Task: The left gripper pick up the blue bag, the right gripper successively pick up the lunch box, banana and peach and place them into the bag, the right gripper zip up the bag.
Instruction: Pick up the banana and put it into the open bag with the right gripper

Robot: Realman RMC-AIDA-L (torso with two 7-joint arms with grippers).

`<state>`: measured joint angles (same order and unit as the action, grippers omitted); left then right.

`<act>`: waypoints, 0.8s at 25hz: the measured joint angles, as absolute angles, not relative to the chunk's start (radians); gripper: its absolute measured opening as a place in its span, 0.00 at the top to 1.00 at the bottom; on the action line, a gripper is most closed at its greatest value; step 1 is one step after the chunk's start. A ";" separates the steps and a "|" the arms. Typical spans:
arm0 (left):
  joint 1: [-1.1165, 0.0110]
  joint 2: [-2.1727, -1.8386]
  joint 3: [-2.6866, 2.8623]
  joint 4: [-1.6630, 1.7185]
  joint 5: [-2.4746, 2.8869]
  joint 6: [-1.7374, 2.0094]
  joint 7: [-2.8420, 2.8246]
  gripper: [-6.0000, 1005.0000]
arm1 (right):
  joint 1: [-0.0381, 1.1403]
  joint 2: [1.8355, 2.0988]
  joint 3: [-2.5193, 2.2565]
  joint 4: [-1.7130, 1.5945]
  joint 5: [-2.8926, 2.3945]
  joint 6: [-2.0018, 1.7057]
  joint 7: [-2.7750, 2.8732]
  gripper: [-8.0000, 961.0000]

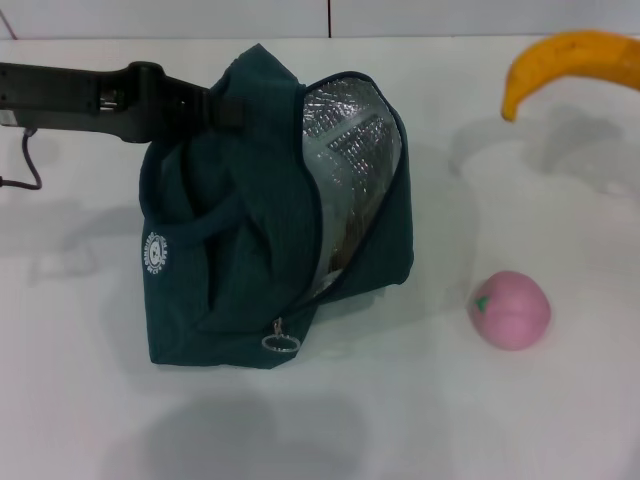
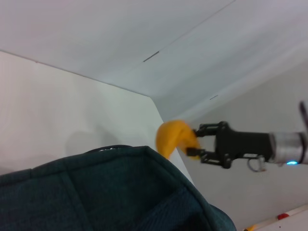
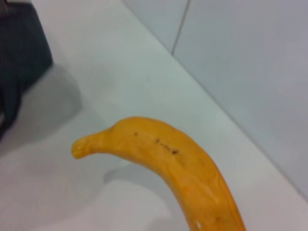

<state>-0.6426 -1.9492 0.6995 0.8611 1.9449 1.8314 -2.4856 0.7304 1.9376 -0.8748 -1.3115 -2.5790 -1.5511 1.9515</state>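
Right end effector was clamped on our banana, aloft over the worktop, right of the bag; left end effector gripped the bag's rim, mouth facing rightward.

A white tabletop fills nearly the whole head view, smooth and matt; soft grey shadows lie on it, one broad patch near the front edge, fainter ones toward the far right; behind it a pale wall runs along the top, cut by a thin dark vertical seam; in the right wrist view the same white surface meets light grey wall panels along a slanting edge, with one narrow seam between panels; the left wrist view shows pale panels marked by short dark joint lines; the light is even and diffuse.
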 joint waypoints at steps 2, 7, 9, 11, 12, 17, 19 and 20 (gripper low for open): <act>-0.643 -1.949 0.699 0.861 1.945 1.831 -2.485 0.96 | 0.749 1.943 -0.877 -1.363 -2.569 -1.589 1.962 0.53; -0.643 -1.951 0.695 0.860 1.944 1.830 -2.485 0.96 | 0.806 1.970 -0.883 -1.469 -2.529 -1.682 1.973 0.53; -0.643 -1.954 0.689 0.860 1.944 1.830 -2.486 0.96 | 0.822 1.987 -0.895 -1.507 -2.516 -1.709 1.972 0.53; -0.643 -1.955 0.686 0.860 1.943 1.829 -2.488 0.96 | 0.830 2.002 -0.930 -1.535 -2.507 -1.723 1.971 0.53; -0.643 -1.955 0.686 0.859 1.943 1.829 -2.489 0.96 | 0.832 2.005 -0.956 -1.543 -2.505 -1.724 1.972 0.53; -0.643 -1.956 0.686 0.852 1.942 1.830 -2.487 0.96 | 0.836 2.012 -1.106 -1.563 -2.505 -1.705 1.998 0.53; -0.642 -1.956 0.686 0.851 1.942 1.829 -2.486 0.96 | 0.841 2.012 -1.136 -1.567 -2.499 -1.696 2.007 0.53; -0.642 -1.956 0.686 0.850 1.942 1.830 -2.485 0.96 | 0.844 2.013 -1.146 -1.568 -2.498 -1.695 2.009 0.53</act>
